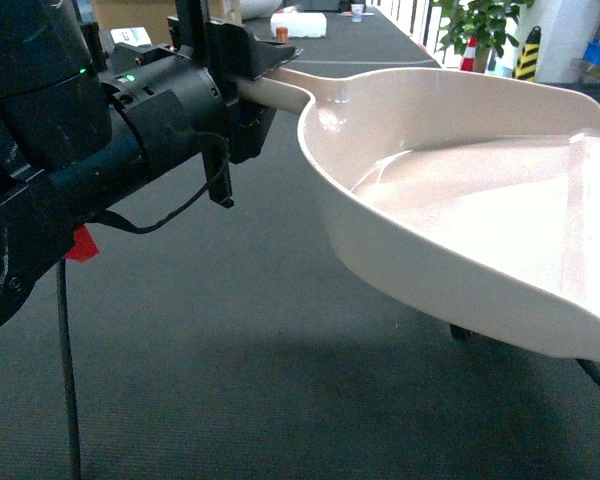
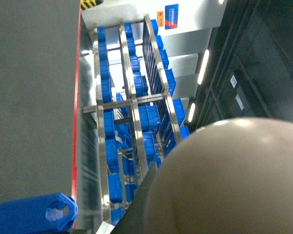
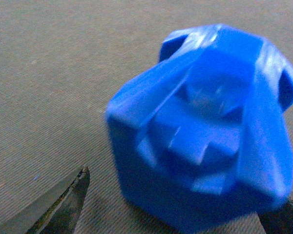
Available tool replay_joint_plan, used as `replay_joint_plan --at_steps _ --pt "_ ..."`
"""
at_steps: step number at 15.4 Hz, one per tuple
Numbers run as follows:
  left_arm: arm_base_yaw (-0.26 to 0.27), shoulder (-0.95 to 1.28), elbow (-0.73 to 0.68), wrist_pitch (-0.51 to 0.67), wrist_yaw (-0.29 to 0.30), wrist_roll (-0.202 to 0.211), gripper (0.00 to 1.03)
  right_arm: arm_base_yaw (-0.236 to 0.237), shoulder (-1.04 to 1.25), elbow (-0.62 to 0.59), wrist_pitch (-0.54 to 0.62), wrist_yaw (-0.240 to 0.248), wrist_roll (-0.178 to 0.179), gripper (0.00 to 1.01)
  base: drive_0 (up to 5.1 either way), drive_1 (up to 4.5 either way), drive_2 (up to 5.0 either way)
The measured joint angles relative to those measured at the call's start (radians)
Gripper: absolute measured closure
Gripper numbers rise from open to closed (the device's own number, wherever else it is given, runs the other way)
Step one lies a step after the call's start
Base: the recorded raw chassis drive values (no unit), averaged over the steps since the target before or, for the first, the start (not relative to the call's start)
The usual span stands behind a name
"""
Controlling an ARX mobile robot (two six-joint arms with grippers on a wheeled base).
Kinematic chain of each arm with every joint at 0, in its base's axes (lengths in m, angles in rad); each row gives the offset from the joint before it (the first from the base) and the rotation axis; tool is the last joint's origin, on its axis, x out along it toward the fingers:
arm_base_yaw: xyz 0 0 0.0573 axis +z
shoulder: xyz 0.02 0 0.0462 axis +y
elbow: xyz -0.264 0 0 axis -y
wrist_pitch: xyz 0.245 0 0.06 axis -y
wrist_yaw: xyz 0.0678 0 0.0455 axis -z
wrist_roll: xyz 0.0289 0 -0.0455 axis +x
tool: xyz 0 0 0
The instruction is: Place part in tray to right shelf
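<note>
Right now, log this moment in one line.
left end effector: holding scoop handle | blue block: on floor, ungripped | right end effector: open around block

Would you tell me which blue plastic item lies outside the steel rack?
The small part, alone on the grey carpet; the blue crates all sit inside the rack.

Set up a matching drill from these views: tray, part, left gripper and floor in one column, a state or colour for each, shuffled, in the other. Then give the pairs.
Things:
1. tray
2. part
3. left gripper
4. floor

Descriptions:
A. bright blue, standing on the carpet
B. dark grey carpet
C. pale beige-pink, held up off the floor
D. clamped on the tray's handle

Pairs: 1-C, 2-A, 3-D, 4-B
</note>
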Motion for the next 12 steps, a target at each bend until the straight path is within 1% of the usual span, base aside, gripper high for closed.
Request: replay_joint_plan --at_steps 1,2,3,4,6,7,8,9,10,11,12 --pt "0.005 0.0 0.0 0.0 -0.007 0.002 0.91 0.01 0.026 0.038 0.0 0.032 0.008 0.03 0.0 0.0 0.0" --pt "0.012 0.0 0.0 0.0 -0.015 0.005 0.91 0.023 0.056 0.079 0.027 0.058 0.022 0.03 0.0 0.0 0.0" --pt "0.017 0.0 0.0 0.0 -0.019 0.009 0.91 0.03 0.076 0.106 0.029 0.087 0.033 0.06 0.0 0.0 0.0" --pt "0.023 0.0 0.0 0.002 -0.022 0.012 0.91 0.04 0.085 0.123 0.029 0.117 0.046 0.18 0.0 0.0 0.0" --pt "0.025 0.0 0.0 0.002 -0.022 0.011 0.91 0.042 0.086 0.117 0.06 0.139 0.071 0.4 0.0 0.0 0.0" --pt "0.024 0.0 0.0 0.003 -0.016 0.011 0.91 0.04 0.081 0.097 0.077 0.143 0.088 0.51 0.0 0.0 0.0" --pt "0.02 0.0 0.0 0.003 -0.008 0.01 0.91 0.033 0.056 0.055 0.096 0.148 0.094 0.53 0.0 0.0 0.0" --pt "0.014 0.0 0.0 0.003 0.001 0.007 0.91 0.026 0.023 0.005 0.111 0.153 0.096 0.53 0.0 0.0 0.0" --pt "0.002 0.0 0.0 0.0 0.003 0.009 0.91 0.012 -0.037 -0.063 0.126 0.167 0.09 0.53 0.0 0.0 0.0" --pt "-0.003 0.0 0.0 0.005 0.005 -0.006 0.91 -0.002 -0.104 -0.122 0.127 0.167 0.084 0.53 0.0 0.0 0.0" --pt "-0.009 0.0 0.003 0.017 0.008 -0.031 0.91 -0.035 -0.191 -0.193 0.134 0.17 0.078 0.53 0.0 0.0 0.0"
